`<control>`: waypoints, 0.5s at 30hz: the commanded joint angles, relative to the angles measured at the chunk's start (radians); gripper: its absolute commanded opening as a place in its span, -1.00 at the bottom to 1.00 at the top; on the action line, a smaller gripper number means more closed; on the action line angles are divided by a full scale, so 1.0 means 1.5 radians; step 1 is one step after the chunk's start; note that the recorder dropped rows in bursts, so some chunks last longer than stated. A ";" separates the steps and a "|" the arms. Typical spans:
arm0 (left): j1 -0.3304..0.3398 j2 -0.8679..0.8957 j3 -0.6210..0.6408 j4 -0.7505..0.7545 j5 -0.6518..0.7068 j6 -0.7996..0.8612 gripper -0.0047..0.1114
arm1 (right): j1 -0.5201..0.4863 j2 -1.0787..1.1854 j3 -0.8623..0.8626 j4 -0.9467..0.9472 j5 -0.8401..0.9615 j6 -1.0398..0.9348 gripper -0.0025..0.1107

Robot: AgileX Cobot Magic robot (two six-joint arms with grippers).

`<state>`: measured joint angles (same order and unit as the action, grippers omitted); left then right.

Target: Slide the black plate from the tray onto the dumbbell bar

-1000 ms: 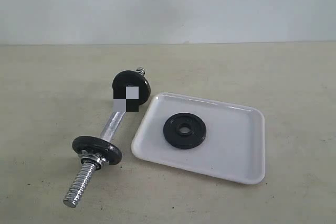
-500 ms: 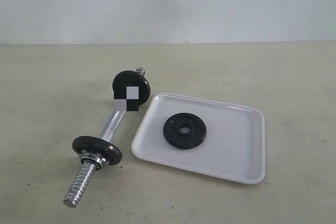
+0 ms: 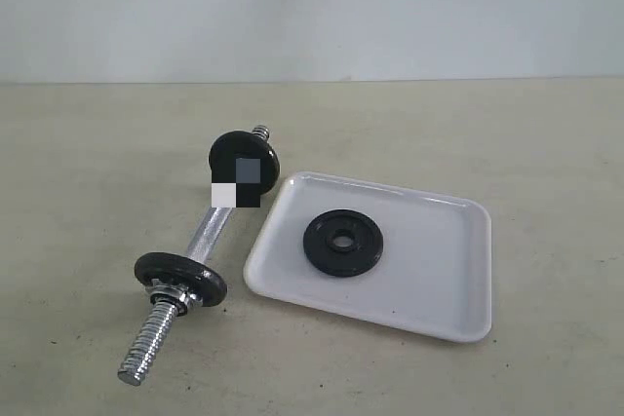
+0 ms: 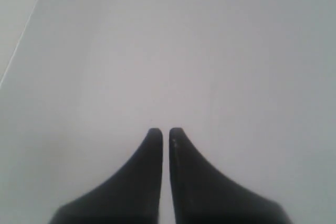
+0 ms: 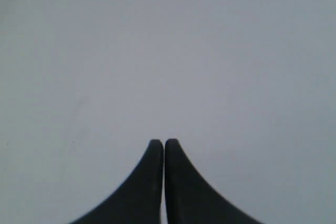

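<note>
Now, in the exterior view, the tray lies flat on the bench, well away from the bench's back edge. The black plate lies flat in the tray, in the part nearer the bench's left side. Its hole faces up, and it does not touch the tray's rim. The dumbbell bar lies on the bench just beside the tray's left side, and it slants toward the back edge. One small black disc sits on the near part of the bar with a silver nut against it. Another small black disc sits at the far end. A blurry square patch hides part of the bar there. Neither arm shows in this view.

Next, in the left wrist view, the left gripper has its two dark fingers closed, with only a thin line between the tips. It holds nothing. Behind it is a plain pale surface.

Last, in the right wrist view, the right gripper has its tips pressed together too, and it holds nothing.
</note>
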<state>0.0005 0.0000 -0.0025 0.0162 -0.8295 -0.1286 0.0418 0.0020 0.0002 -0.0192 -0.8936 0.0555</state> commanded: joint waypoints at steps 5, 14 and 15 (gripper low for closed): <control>0.002 0.000 0.002 0.006 -0.072 -0.007 -0.84 | 0.002 -0.001 0.000 0.079 -0.048 -0.008 -0.96; 0.002 0.084 -0.309 -0.001 0.058 0.144 -0.84 | 0.002 0.086 -0.251 0.159 -0.037 -0.062 -0.96; 0.002 0.111 -0.351 -0.001 0.058 0.150 -0.84 | 0.002 0.113 -0.295 0.159 -0.039 -0.067 -0.96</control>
<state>0.0005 0.0836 -0.3851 0.0223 -0.7630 0.0451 0.0418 0.0934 -0.3252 0.2197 -0.9492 -0.0090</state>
